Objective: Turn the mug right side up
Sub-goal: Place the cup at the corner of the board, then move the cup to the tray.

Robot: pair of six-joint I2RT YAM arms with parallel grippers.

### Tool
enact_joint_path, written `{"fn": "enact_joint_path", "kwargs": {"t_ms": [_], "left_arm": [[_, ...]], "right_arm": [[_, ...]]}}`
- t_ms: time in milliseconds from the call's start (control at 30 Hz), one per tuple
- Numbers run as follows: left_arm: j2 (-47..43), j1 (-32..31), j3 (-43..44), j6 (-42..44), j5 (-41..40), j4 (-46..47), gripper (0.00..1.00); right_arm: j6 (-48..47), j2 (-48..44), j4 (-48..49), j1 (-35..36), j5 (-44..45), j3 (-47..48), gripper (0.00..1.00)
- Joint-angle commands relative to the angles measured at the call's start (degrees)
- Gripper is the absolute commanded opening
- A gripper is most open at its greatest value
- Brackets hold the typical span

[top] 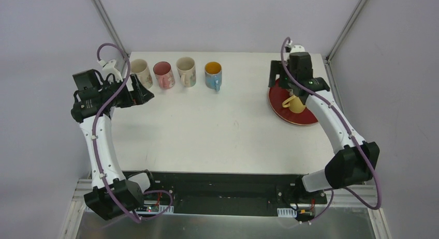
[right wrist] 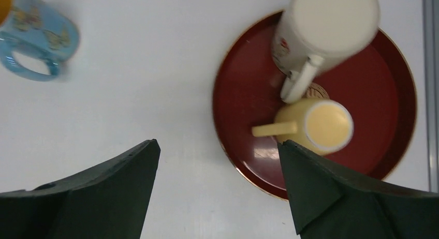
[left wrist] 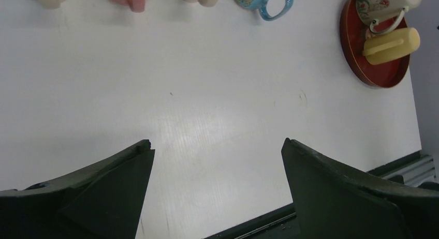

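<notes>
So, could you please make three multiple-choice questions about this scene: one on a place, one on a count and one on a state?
1. Where is the small yellow ceramic mug?
A. on a metal shelf
B. on the round red tray
C. in the left tool

2. How many are in the row of mugs at the far edge of the white table?
A. two
B. four
C. six

3. How is the right tool?
A. shut on a blue mug
B. shut on nothing
C. open and empty

Answers:
1 B, the right wrist view shows it inside the tray's rim.
2 B, the top view shows four side by side.
3 C, its fingers stand wide apart with nothing between them.
</notes>
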Motion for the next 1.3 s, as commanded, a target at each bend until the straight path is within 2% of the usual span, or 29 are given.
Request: {"fn": "enact_joint_path", "kwargs": {"t_ms": [0,100,233,467,833,1267], "left_arm": [[1.70,-8.18,4.03,2.08,-1.93,1.07,0.99],[3.42,-15.60,6.06,3.52,-6.70,1.08,0.99],[8.12,-23.27,10.65,3.18,-8.48,1.08,0.99],[18.68,-35.26,19.49,3.87,-13.79,1.04,0.99],[35.01,-46.95,31.80,3.38,-16.61,3.95,0.99],[55.11,-56.39,49.91,4.41,-16.99,4.32,0.99]], "right_arm": [[-2.99,-6.70,-1.51,-5.44,-0.96,-7.71,0.94],[-4.07,-9.98,-1.99,-9.63,-2.06,-11.65,0.94],[-4.67,-11.22,-0.36,-14.94,-4.06,-14.99,0.95],[-4.40,-2.93,1.76,-21.21,-5.64,-12.39,0.95],[-1.60,11.29,2.16,-24.72,-16.07,-3.64,0.92],[0.44,11.05,0.65,-24.61,-25.52,-5.71,0.80]]}}
